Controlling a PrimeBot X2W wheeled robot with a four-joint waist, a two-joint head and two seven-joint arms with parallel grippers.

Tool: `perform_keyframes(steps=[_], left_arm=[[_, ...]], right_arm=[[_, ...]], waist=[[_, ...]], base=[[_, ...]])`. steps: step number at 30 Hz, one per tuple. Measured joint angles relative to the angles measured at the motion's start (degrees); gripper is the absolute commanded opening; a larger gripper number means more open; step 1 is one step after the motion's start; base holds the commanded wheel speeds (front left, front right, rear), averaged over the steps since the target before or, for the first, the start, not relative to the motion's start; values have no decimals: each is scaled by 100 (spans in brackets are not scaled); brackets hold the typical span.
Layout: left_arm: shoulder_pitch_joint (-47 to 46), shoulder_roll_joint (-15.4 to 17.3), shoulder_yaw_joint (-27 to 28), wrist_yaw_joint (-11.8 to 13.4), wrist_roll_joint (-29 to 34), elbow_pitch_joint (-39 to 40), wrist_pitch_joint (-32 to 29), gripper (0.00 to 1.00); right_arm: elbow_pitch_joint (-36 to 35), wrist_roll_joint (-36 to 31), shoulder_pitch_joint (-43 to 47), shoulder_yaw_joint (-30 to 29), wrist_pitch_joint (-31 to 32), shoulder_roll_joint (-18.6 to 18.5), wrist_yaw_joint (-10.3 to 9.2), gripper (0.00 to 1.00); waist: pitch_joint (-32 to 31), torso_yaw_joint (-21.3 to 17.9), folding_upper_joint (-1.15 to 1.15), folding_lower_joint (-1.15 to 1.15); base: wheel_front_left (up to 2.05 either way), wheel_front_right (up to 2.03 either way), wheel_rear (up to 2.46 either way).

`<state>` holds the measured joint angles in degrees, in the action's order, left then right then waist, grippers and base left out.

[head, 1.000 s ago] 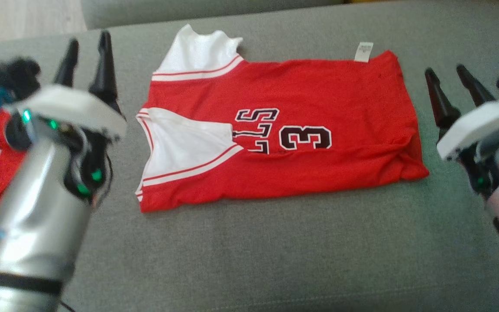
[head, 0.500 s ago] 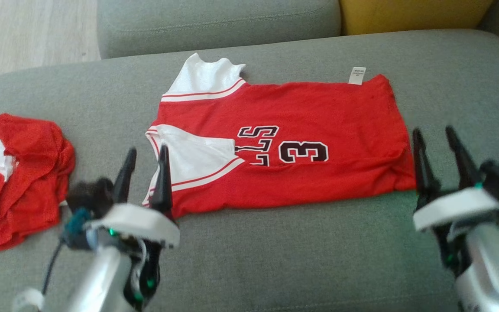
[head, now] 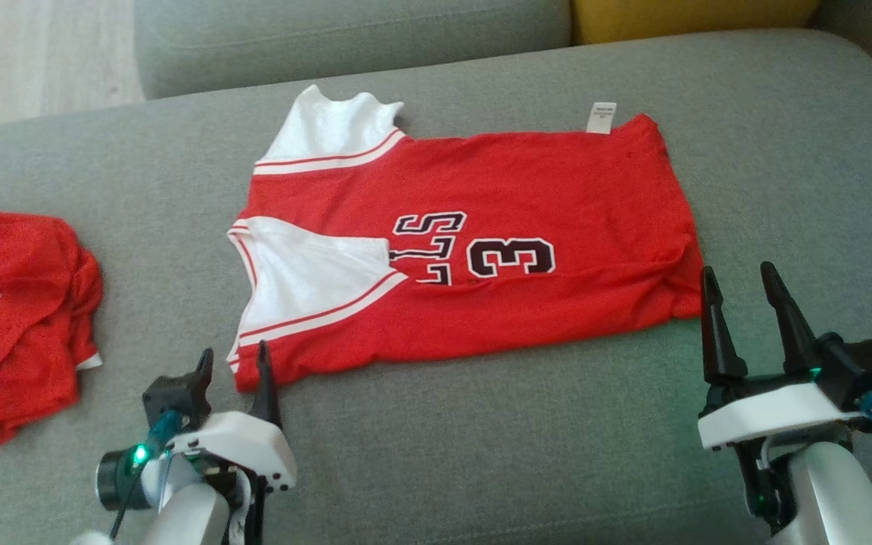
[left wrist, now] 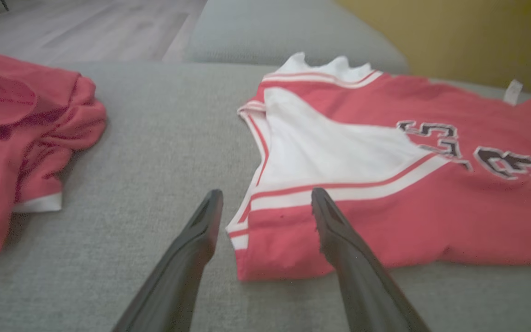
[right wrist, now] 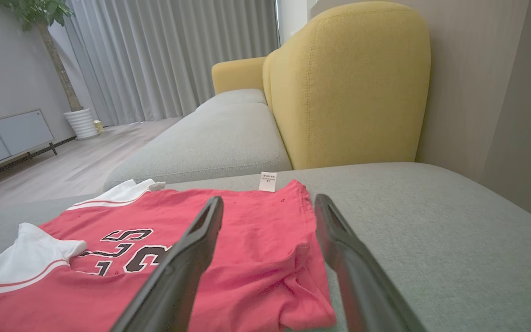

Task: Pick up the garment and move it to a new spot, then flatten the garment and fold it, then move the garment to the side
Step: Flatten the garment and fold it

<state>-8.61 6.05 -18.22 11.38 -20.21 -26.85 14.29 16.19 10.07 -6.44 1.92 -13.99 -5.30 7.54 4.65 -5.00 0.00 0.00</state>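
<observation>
Head view | red heap point(head: 16, 325) left of jersey point(head: 481, 189) | yellow cushion point(head: 693, 15) behind

Soft, even daylight, brightest at the curtains point(right wrist: 173, 55) beyond the right hand point(right wrist: 269, 199), leaves only faint shadows. Wrist views look washed-out and bend at the edges, near fingers point(left wrist: 191, 258) blurred; the head view is slightly soft.

jaws apart, empty; red jersey point(right wrist: 251, 235) lying on grey cushion point(right wrist: 431, 221), white label point(right wrist: 268, 181) at far edge; yellow backrest point(right wrist: 348, 83) behind
</observation>
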Motion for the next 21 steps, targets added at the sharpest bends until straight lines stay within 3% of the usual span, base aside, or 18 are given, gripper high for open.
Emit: perform_keyframes(steps=[5, 16, 17, 18, 21], left_arm=[[-450, 26, 22, 122, 80, -840, -237, 100], [-1033, 178, -124, 59, 154, -1633, -613, 100], [-1111, 201, -148, -8, 171, -1677, -684, 60], [-1180, 213, -165, -66, 171, -1716, -723, 0], [-1279, 178, -318, -289, 170, -1736, -754, 0]], right_arm=[[-151, 1, -8, 5, 98, 44, 0, 100], [-294, 52, -16, 26, 148, 80, 0, 100], [-313, 52, -18, 22, 165, 81, 0, 100], [-318, 52, -19, 4, 203, 82, 0, 100], [-257, 57, -62, -77, 472, 102, 0, 100]], waist=[[128, -145, 0, 0], [361, -341, 0, 0], [373, -348, 0, 0], [384, -351, 0, 0], [409, -316, 0, 0]], base=[[0, 0, 0], [0, 0, 0], [0, 0, 0], [0, 0, 0], [0, 0, 0]])
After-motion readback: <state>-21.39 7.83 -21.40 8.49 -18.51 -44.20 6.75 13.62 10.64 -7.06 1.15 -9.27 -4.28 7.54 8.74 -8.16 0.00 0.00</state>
